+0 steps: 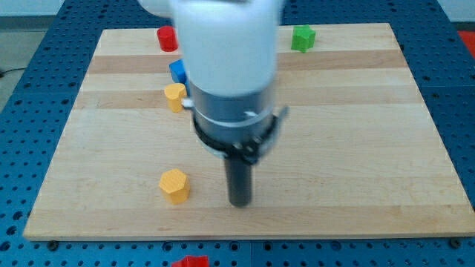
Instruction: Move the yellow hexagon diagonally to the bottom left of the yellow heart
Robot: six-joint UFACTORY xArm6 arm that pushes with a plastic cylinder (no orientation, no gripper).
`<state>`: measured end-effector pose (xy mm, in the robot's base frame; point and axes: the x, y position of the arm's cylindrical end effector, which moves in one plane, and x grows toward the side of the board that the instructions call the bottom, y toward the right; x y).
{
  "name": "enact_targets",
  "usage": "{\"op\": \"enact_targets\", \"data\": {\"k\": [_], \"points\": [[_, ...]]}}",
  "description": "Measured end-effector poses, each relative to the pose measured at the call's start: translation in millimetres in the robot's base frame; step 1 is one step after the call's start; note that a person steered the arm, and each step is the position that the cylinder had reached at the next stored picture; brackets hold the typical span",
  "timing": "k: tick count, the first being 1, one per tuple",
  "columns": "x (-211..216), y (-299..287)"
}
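Observation:
The yellow hexagon [174, 185] lies on the wooden board [356, 148] near the view's bottom left. The yellow heart [175, 96] sits higher up, almost straight above the hexagon, just left of the arm's body. My tip [240, 202] rests on the board to the right of the hexagon, about a block's width and a half away, not touching it. The arm's white and dark body hides part of the board's upper middle.
A blue block [177, 70] sits just above the yellow heart, partly hidden by the arm. A red block [167, 38] is at the top left, a green block [302, 38] at the top right. A red shape [191, 261] lies off the board's bottom edge.

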<state>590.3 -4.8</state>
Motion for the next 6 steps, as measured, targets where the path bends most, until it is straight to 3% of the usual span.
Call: {"op": "enact_targets", "data": {"k": [2,3,4,5,6], "points": [[-35,-119],[4,-98],[9,-141],[-22,-171],[-29,-126]]}}
